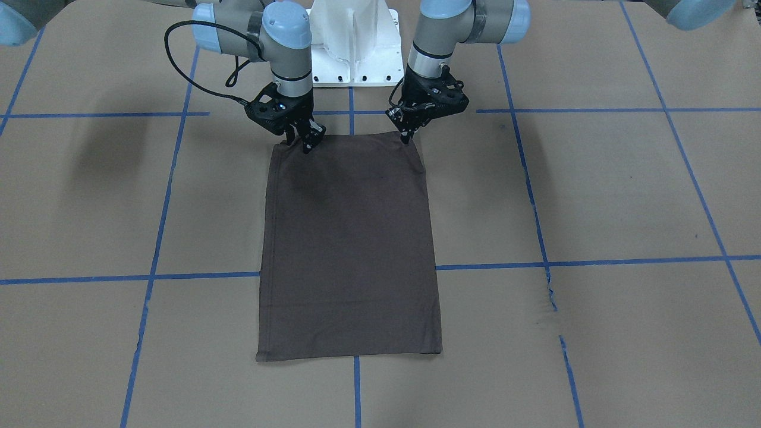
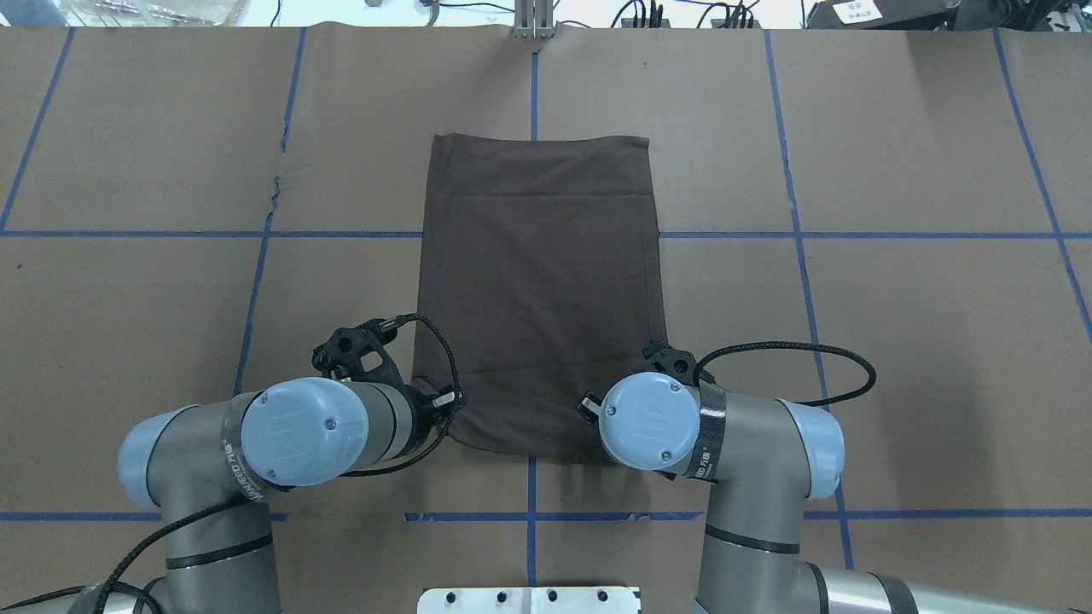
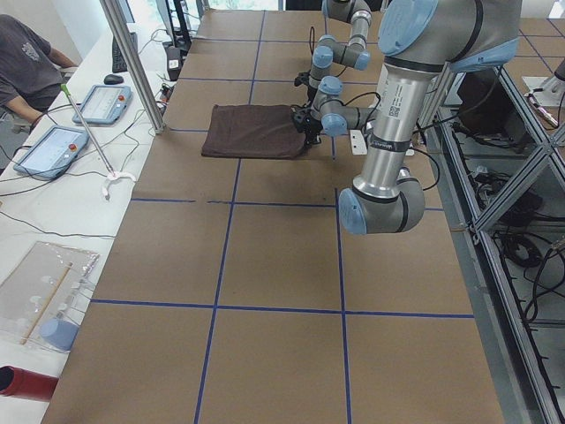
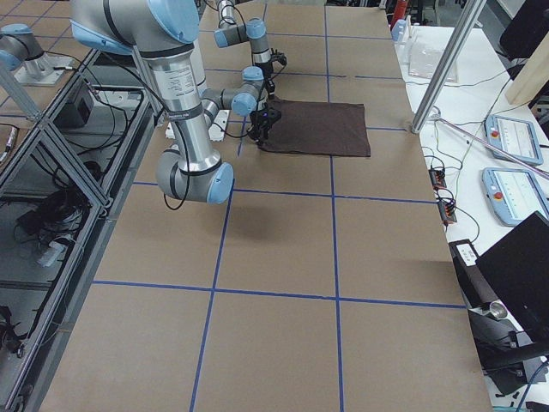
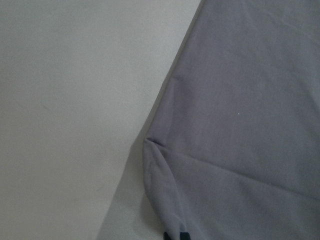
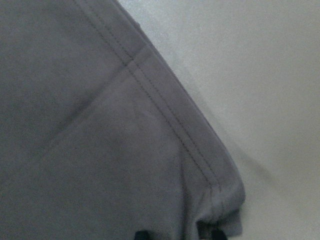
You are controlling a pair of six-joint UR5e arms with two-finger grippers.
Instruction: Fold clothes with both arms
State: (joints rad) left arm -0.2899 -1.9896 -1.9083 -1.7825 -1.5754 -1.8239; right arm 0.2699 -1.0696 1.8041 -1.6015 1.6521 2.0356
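Closest to the front camera is the free end of the shirt (image 1: pixel 351 244), a dark grey-brown rectangle folded narrow and lying flat on the brown paper table (image 1: pixel 594 196). It runs lengthwise away from the robot, across one of the blue tape lines (image 1: pixel 624 260). Its other end lies just in front of the white pedestal (image 1: pixel 355 47), and both grippers are down on that end.

The left gripper (image 1: pixel 408 135) is at the corner on its own side, jaws pressed together on the cloth. Its wrist camera shows the edge puckered up to the dark fingertips (image 5: pixel 175 235).

The right gripper (image 1: pixel 302 141) is at the other near corner. Its wrist camera shows the stitched hem bunched between two dark fingertips (image 6: pixel 143 234), with the corner raised off the paper and casting a shadow, but it is still closing on the cloth. A black cable (image 1: pixel 178 65) loops out from that wrist.

From overhead the wrists hide both sets of fingers.
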